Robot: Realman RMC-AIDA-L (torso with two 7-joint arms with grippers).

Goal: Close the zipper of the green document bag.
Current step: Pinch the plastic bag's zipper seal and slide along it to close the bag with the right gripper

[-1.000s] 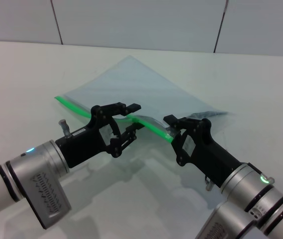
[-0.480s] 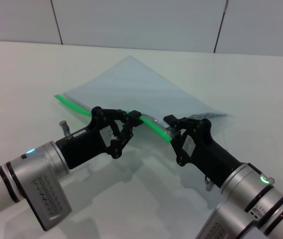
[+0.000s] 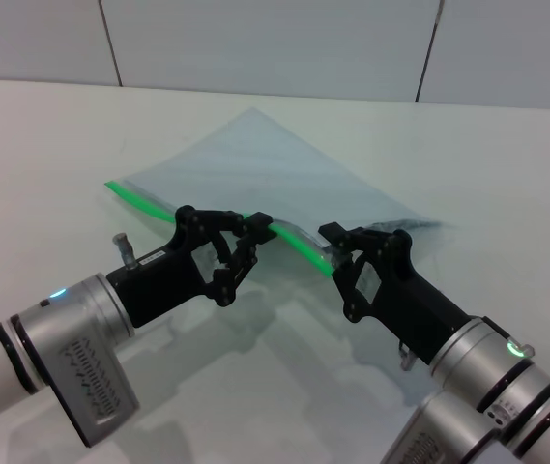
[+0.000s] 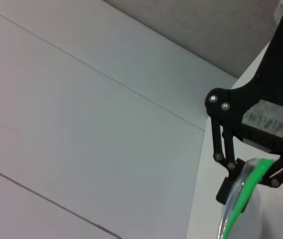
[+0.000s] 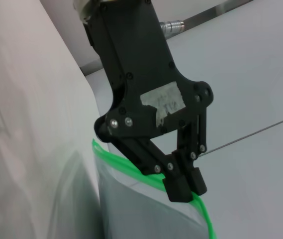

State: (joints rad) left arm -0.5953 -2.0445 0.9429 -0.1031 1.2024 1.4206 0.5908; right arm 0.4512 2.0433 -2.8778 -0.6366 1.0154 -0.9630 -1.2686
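1. Nearest, low in the head view: left gripper (image 3: 255,235) at centre-left, jaws clamped on the zipper (image 3: 212,218); right gripper (image 3: 335,253) at centre-right, jaws pinched on the same green strip near its end.
2. Best done, probably: strip kept taut between both grips, slider drawn straight along it, no upward twist.
3. Beyond: green document bag (image 3: 255,169) sloping across mid-frame, green edge facing the arms.
4. Underneath: plain white table (image 3: 43,145).
5. Farthest, along the top: pale panelled wall (image 3: 255,43).
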